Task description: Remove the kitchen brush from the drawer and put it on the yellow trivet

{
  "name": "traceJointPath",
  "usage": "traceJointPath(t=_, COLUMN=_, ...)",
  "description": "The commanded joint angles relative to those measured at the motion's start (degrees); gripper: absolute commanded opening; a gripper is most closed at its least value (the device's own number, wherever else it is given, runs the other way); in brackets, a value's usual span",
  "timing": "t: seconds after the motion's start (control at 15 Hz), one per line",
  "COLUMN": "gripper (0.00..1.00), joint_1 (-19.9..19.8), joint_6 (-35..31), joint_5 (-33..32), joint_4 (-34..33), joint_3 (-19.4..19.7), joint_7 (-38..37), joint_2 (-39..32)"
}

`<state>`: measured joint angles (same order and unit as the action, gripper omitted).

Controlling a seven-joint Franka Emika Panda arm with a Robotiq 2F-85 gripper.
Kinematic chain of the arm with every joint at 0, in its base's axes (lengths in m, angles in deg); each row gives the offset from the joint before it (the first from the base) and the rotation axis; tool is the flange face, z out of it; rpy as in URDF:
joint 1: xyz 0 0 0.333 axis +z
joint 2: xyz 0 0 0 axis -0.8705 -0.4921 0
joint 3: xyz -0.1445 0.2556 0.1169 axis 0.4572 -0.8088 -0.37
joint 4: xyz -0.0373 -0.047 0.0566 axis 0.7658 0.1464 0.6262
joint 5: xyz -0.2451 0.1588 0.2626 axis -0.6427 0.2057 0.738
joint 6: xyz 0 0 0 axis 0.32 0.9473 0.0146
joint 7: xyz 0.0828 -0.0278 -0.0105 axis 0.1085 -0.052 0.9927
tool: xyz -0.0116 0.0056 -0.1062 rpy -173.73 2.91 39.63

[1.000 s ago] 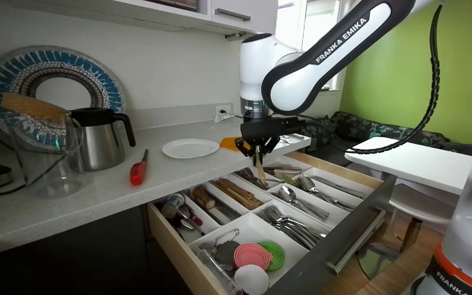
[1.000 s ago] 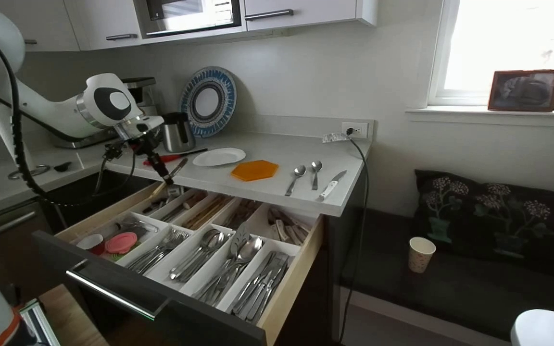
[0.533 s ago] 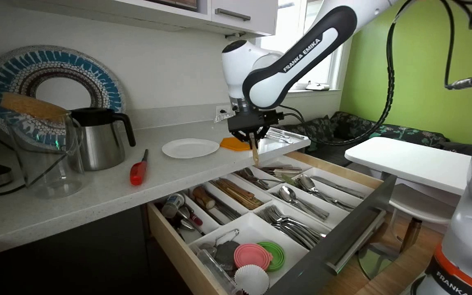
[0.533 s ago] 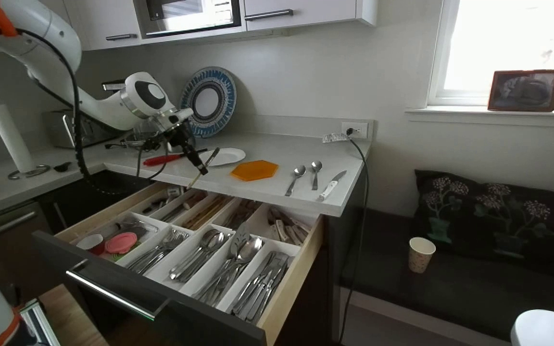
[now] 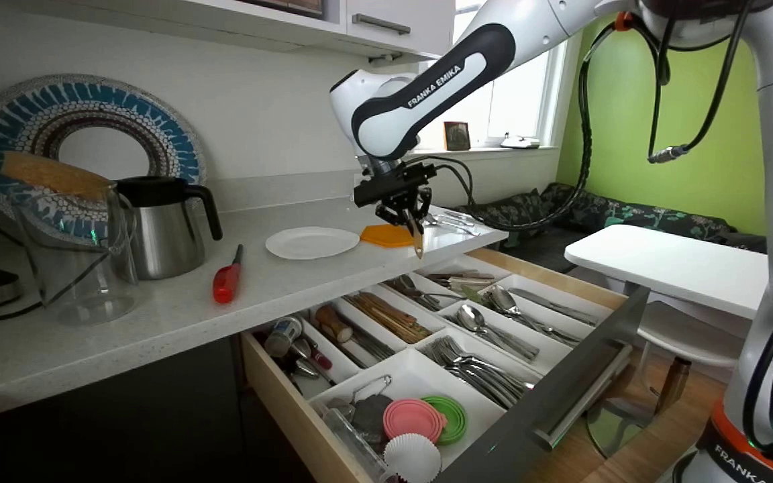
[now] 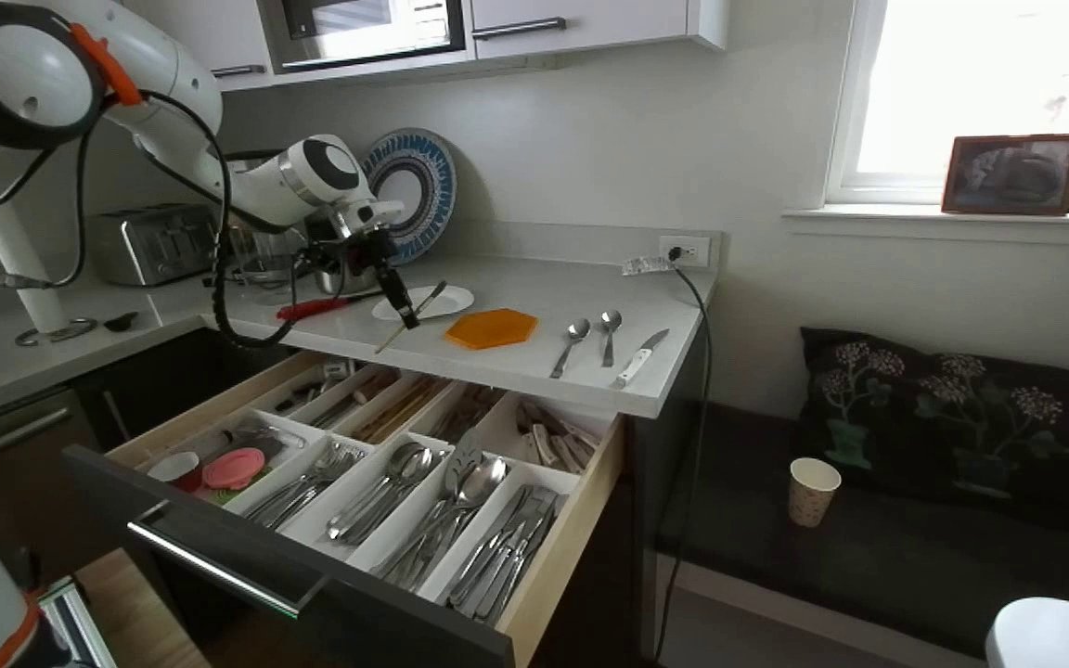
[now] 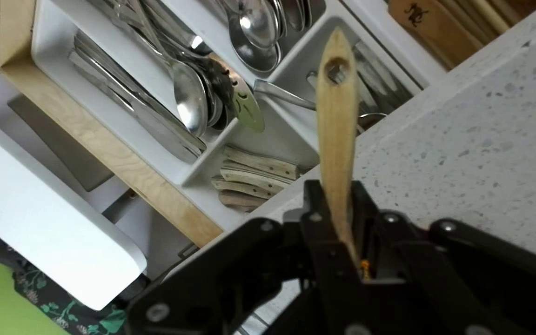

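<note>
My gripper is shut on the brush, holding it tilted above the counter's front edge. In an exterior view the gripper grips it mid-length, the pale handle pointing down and the dark end up. In the wrist view the gripper pinches the wooden handle; the brush head is hidden. The yellow trivet lies flat on the counter just behind the gripper; it also shows as a hexagon right of the fingertips. The drawer is pulled open below.
A white plate lies beside the trivet, partly behind the brush in an exterior view. A red lighter and steel jug stand farther along. Two spoons and a knife lie near the counter's end.
My gripper has carried the brush up from above the drawer to above the counter edge, closer to the trivet. The brush stays gripped. The drawer and trivet have not moved.
</note>
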<state>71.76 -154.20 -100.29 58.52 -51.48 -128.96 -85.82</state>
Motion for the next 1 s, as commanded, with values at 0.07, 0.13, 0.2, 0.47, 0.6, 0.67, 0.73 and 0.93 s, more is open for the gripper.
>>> traceJointPath(t=0.07, gripper=0.17, joint_1=1.97, joint_6=1.08, joint_5=1.36, joint_4=-2.19, joint_3=2.1, joint_7=0.34, joint_2=-1.08)
traceJointPath(t=0.13, gripper=0.17, joint_1=2.02, joint_6=1.22, joint_5=1.52, joint_4=-2.57, joint_3=2.19, joint_7=0.35, joint_2=-1.35)
traceJointPath(t=0.2, gripper=0.17, joint_1=2.04, joint_6=1.24, joint_5=1.58, joint_4=-2.69, joint_3=2.24, joint_7=0.35, joint_2=-1.5)
traceJointPath(t=0.47, gripper=0.04, joint_1=1.97, joint_6=3.05, joint_5=5.2, joint_4=-10.12, joint_3=3.47, joint_7=-2.44, joint_2=-5.79)
traceJointPath(t=0.6, gripper=0.04, joint_1=1.86, joint_6=4.53, joint_5=8.43, joint_4=-15.73, joint_3=4.72, joint_7=-3.9, joint_2=-8.6)
traceJointPath(t=0.67, gripper=0.04, joint_1=1.82, joint_6=5.29, joint_5=9.93, joint_4=-18.59, joint_3=5.38, joint_7=-4.3, joint_2=-10.25)
traceJointPath(t=0.73, gripper=0.04, joint_1=1.75, joint_6=5.8, joint_5=11.54, joint_4=-21.05, joint_3=5.97, joint_7=-4.8, joint_2=-11.89)
traceJointPath(t=0.93, gripper=0.04, joint_1=1.22, joint_6=8.64, joint_5=16.93, joint_4=-28.56, joint_3=7.55, joint_7=-5.98, joint_2=-17.1)
